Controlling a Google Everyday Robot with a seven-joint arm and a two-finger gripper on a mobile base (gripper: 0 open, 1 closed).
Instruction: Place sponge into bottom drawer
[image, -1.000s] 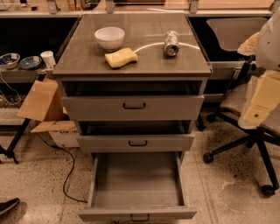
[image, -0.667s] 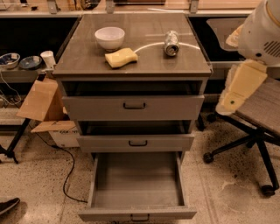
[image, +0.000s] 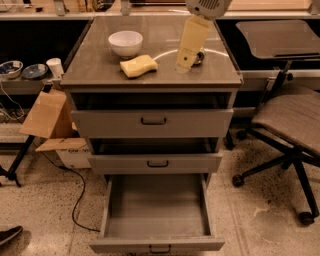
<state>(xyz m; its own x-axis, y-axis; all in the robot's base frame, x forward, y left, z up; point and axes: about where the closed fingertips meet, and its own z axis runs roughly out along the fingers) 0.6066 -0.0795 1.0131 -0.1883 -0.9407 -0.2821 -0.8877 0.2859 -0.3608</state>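
The pale yellow sponge (image: 138, 65) lies on the grey cabinet top (image: 100, 70), just in front of the white bowl (image: 125, 43). My gripper (image: 183, 65) hangs at the end of the cream arm link (image: 194, 37), over the cabinet top and to the right of the sponge, apart from it. The silver can (image: 199, 58) is mostly hidden behind the arm. The bottom drawer (image: 156, 212) is pulled out and open, with nothing in it; its dark handle (image: 159, 248) shows at the front edge. The two upper drawers (image: 152, 122) stand slightly ajar.
An office chair (image: 295, 120) stands to the right of the cabinet. A cardboard box (image: 47, 115) leans at the left, with a cable (image: 75, 200) on the floor. A shoe (image: 10, 234) shows at the bottom left. Small bowls (image: 22, 70) and a cup (image: 54, 67) sit on the left shelf.
The arm has swung from the right side leftward over the cabinet top, and now covers the can. The sponge, bowl and drawers have not moved.
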